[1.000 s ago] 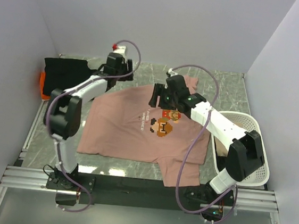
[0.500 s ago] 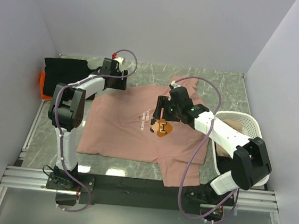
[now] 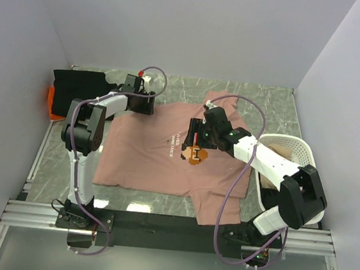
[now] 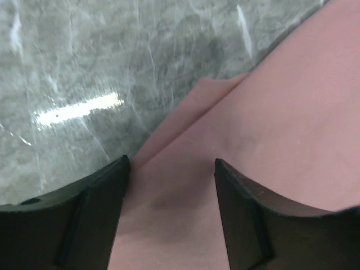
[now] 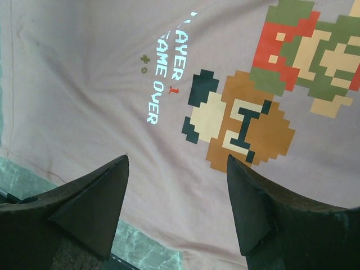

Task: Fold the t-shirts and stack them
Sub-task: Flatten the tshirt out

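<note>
A dusty-pink t-shirt lies spread flat on the marble table, its pixel-art graphic face up. My left gripper is low over the shirt's far left corner. In the left wrist view its jaws are open and straddle the pink cloth beside a small folded edge. My right gripper hovers open over the chest. Its wrist view shows the graphic and white text. A black t-shirt lies folded at the back left on an orange one.
A white mesh basket stands at the right edge with something tan inside. Bare marble shows behind the shirt and to its left. Grey walls close in on three sides.
My left gripper has come down and toward me onto the shirt's far left corner. The right gripper has drawn back toward me, from near the shirt's far edge to over the graphic.
</note>
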Available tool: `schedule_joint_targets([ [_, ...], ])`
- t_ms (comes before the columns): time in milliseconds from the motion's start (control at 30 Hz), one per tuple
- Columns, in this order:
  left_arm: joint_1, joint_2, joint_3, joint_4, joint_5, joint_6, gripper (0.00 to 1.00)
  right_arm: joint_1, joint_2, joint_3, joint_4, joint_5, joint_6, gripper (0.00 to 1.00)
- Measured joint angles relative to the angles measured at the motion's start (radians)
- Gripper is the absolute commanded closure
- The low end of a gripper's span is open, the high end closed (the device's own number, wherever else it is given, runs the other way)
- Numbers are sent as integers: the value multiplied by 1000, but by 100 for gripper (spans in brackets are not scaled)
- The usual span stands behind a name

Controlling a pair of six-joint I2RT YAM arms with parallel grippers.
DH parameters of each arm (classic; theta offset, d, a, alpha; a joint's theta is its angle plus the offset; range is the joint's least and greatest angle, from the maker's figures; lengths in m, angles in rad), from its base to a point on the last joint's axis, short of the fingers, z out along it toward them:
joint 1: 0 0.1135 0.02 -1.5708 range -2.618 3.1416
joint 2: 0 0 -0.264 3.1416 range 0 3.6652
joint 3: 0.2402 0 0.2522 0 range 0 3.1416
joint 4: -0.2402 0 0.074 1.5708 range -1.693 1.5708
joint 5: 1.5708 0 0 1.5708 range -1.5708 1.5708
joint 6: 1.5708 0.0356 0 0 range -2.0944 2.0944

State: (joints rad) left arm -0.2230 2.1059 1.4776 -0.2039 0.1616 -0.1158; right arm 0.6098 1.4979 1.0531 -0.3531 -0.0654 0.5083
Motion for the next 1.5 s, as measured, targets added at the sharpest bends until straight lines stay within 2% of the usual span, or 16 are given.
schedule_joint_targets([
  [67,0,5,4,-4,2,2,39,0,0,-6,4,0,0,23],
  [100,0,5,5,-4,3,2,47,0,0,-11,5,0,0,23],
  [167,0,6,9,-11,3,1,55,0,0,-22,4,0,1,23],
  [233,0,6,10,-18,3,-2,68,0,0,-32,3,0,3,23],
  [267,0,6,10,-19,5,-1,81,0,0,-35,2,1,3,23],
  [333,0,6,7,-16,11,-8,99,0,-2,-40,3,1,4,23],
  [367,0,3,-2,-4,18,-10,100,0,-2,-43,3,1,5,23],
  [600,-48,-100,-135,56,-35,-21,100,0,-3,-44,3,19,7,23],
  [800,-252,-272,-202,72,-243,-27,100,0,-8,-44,2,32,8,23],
  [933,-391,-322,-203,68,-363,-45,99,0,-15,-45,2,40,15,23],
  [1033,-472,-323,-241,61,-423,-84,88,0,-23,-47,1,59,23,23],
  [1067,-497,-323,-268,60,-423,-98,78,0,-26,-47,0,71,26,23],
  [1133,-537,-323,-321,51,-411,-133,66,-1,-34,-48,-3,91,28,22],
  [1167,-555,-327,-352,48,-394,-153,55,-2,-37,-48,-6,103,30,22],
  [1267,-594,-364,-427,39,-330,-205,44,-6,-48,-56,-8,134,35,21],
  [1500,-546,-528,-441,58,-319,-261,35,-25,-61,-80,-13,156,45,21],
])
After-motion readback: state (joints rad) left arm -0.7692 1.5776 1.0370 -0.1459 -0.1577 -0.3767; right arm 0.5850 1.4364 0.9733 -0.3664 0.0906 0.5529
